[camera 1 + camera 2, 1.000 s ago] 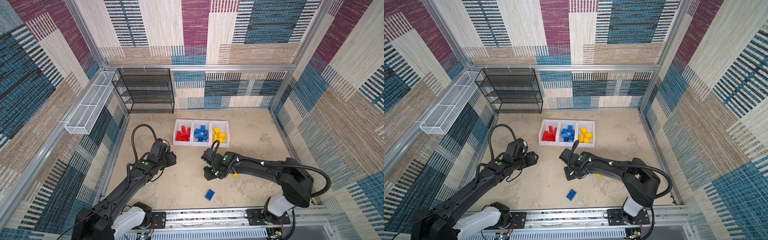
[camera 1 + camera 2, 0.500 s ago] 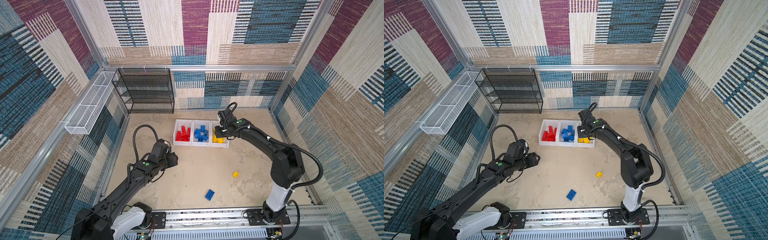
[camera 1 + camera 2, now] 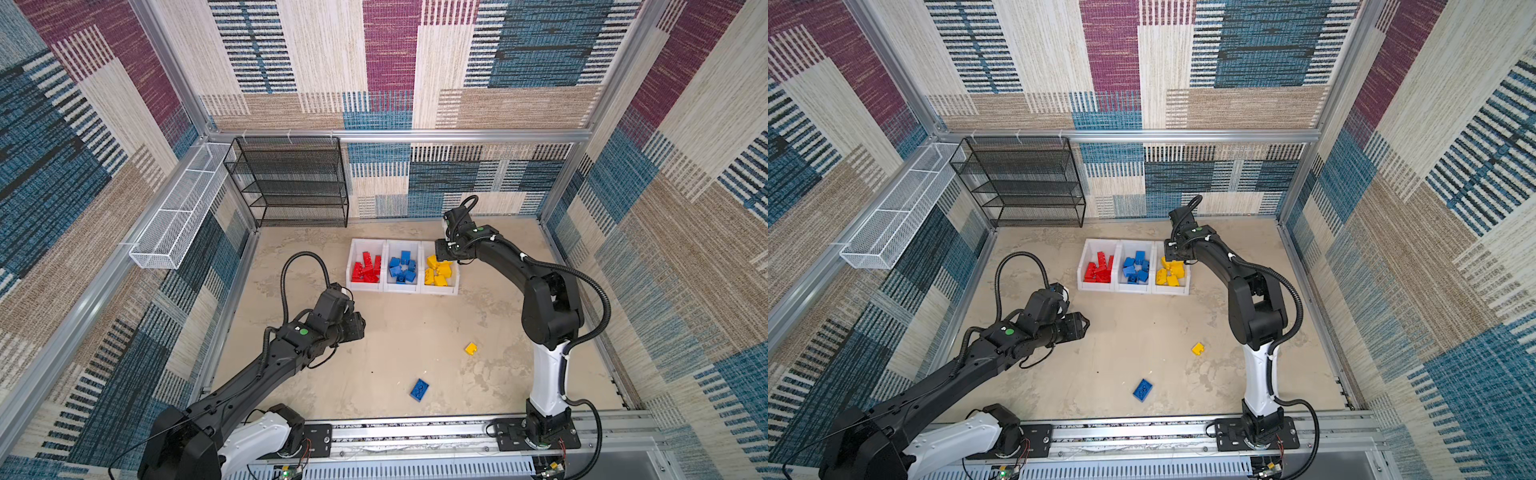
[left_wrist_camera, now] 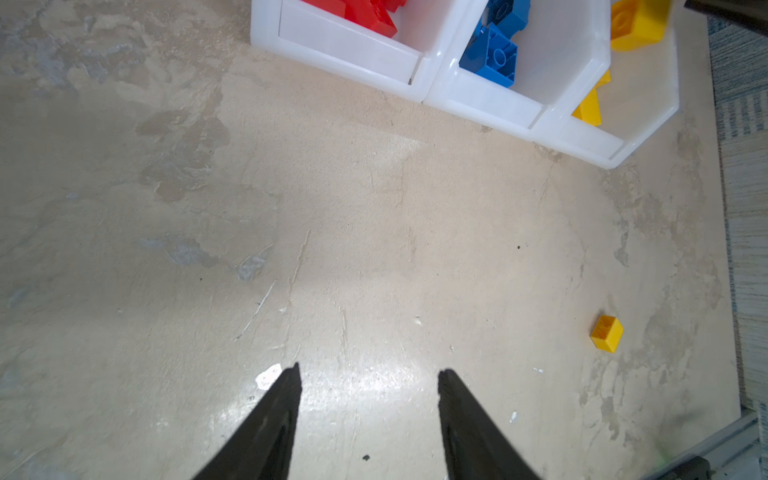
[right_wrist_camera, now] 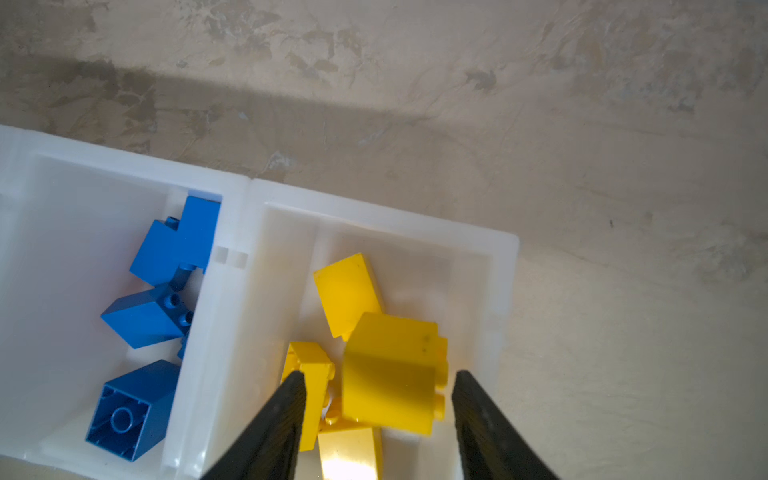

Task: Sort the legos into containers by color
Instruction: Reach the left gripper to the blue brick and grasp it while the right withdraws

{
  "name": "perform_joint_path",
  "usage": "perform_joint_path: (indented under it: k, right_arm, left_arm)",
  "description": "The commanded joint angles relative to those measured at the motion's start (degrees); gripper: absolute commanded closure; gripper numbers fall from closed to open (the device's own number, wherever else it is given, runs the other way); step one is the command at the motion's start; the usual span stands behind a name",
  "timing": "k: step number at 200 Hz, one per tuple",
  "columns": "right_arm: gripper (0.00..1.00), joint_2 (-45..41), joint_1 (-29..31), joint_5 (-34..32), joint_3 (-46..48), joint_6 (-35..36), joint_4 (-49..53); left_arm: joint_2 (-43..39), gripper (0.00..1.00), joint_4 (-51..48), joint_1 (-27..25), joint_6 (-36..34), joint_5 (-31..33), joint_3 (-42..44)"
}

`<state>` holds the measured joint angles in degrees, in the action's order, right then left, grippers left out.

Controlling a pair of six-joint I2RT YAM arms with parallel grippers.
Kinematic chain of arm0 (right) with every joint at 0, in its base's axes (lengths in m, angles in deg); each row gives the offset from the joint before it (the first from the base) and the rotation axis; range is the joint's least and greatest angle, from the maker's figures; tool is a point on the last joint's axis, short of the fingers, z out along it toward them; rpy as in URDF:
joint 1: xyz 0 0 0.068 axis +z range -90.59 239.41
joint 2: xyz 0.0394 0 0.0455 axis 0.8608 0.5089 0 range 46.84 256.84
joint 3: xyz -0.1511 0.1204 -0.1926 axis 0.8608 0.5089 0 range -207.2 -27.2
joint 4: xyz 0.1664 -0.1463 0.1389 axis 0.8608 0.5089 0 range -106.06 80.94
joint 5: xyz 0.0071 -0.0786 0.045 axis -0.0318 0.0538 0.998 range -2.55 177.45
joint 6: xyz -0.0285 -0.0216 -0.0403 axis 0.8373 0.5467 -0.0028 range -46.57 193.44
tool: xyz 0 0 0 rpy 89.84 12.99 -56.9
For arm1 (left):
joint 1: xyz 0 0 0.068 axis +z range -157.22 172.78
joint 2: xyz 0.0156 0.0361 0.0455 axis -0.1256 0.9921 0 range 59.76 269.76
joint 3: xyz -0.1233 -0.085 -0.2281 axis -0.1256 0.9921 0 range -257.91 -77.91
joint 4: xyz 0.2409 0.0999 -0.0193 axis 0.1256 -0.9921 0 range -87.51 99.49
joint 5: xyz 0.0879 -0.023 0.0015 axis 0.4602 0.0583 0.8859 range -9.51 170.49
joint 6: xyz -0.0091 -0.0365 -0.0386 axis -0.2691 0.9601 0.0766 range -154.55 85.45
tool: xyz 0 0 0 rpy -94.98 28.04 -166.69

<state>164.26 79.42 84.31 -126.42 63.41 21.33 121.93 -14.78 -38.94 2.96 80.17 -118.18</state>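
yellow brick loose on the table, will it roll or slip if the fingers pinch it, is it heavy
Unlikely to roll: the yellow brick is a boxy, flat-sided block resting flat on the table. Probably stiff and light, since the upturned blue brick of the same kind looks hollow. Its smooth sides might slip in a weak pinch.

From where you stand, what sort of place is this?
Likely a robot training cell: a left arm and right arm on a metal rail, carpet-lined walls, white bins holding colour-sorted Lego bricks.
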Motion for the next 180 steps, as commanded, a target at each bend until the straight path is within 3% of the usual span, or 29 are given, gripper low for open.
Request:
perform_joint_path:
  k: [1,54,92,180]
  right_arm:
    - [0.34,-0.1,-0.1,0.8,-1.0,0.5,-0.6]
    - [0.31,-4.9,-0.2,2.0,1.6,-0.2,-1.0]
    - [0.31,-12.3,-0.2,2.6,8.5,-1.6,-2.6]
    - [0.3,-29.0,-0.2,4.6,30.5,-7.6,-7.1]
  left_arm:
    - [0.4,0.43,-0.7,-1.0,1.0,1.3,-0.3]
    - [2.1,0.43,-1.7,-3.8,-0.2,1.9,-1.7]
    - [3.6,0.43,-2.7,-7.7,-1.6,2.6,-2.8]
    - [13.4,0.43,-4.5,-22.6,-3.9,4.1,-8.5]
